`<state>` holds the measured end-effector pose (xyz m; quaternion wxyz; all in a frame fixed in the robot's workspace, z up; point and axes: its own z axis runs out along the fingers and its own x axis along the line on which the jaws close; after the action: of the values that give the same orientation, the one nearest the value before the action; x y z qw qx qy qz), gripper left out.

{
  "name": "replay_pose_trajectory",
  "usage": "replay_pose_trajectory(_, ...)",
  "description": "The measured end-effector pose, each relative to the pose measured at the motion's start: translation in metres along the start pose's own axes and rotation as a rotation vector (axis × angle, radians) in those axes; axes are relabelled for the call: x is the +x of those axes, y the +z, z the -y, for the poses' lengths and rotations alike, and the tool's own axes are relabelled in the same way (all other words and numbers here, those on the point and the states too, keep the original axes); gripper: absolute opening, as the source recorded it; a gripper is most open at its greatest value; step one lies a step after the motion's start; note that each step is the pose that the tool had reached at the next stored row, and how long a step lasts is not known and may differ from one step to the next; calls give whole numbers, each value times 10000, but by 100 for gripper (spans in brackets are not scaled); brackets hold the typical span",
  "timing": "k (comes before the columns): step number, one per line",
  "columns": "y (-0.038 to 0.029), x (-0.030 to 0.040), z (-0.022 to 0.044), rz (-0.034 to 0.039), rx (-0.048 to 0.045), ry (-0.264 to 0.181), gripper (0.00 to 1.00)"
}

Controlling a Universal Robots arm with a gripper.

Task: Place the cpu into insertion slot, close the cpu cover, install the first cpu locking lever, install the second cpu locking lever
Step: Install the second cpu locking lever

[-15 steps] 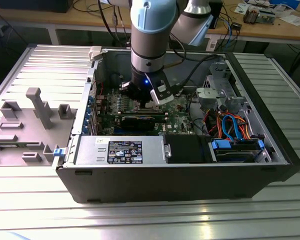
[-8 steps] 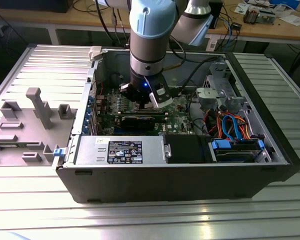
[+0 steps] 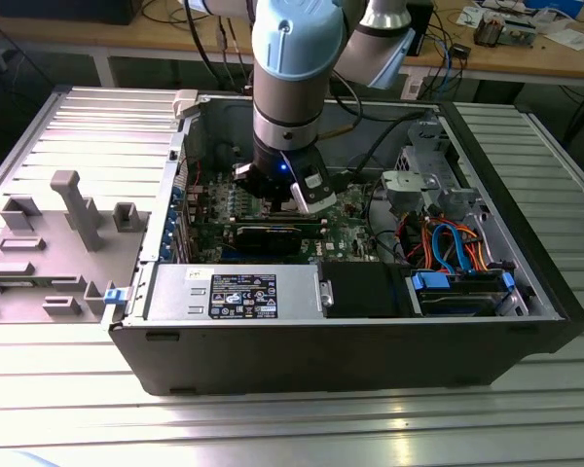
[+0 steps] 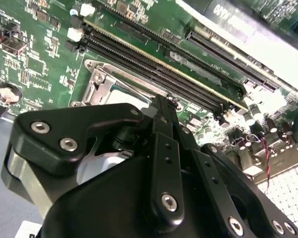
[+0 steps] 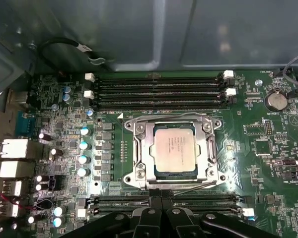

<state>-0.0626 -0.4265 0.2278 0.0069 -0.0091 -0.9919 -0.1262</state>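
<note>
In the first wrist view the cpu [image 5: 175,147] lies flat in the insertion slot [image 5: 214,174], silver top up. The cpu cover [image 5: 145,148] lies down around it, with the chip showing through its window. A thin wire locking lever [image 5: 201,185] runs slantwise along the socket edge nearest my gripper [image 5: 157,199]. My gripper's black fingers are pressed together just beside that edge, with nothing between them. In the second wrist view the gripper [image 4: 161,103] tip sits at the socket's silver rim [image 4: 97,79]. In the exterior view the gripper [image 3: 278,193] reaches down into the open computer case.
Long black memory slots [image 5: 159,91] run along the socket's far side, and another pair [image 5: 198,201] lies by my fingers. Capacitors [image 5: 84,158] stand beside the socket. In the exterior view a long black card [image 3: 273,233], power supply [image 3: 234,292] and drive bay [image 3: 457,292] crowd the case.
</note>
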Motion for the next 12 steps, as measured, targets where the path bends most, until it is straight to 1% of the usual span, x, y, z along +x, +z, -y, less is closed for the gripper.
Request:
replay_pose_trajectory(2, -6, 8, 24, 0, -45, 1, 11)
replay_pose_trajectory(3, -7, 32, 30, -2, -111, 0, 11)
replay_pose_trajectory(5, -5, 69, 31, -3, -158, -1, 11)
replay_pose_trajectory(8, 15, 121, 37, -3, -226, -2, 11)
replay_pose_trajectory(10, 37, 124, 47, -5, -256, -3, 11)
replay_pose_trajectory(12, 44, 124, 62, -4, -283, 1, 11)
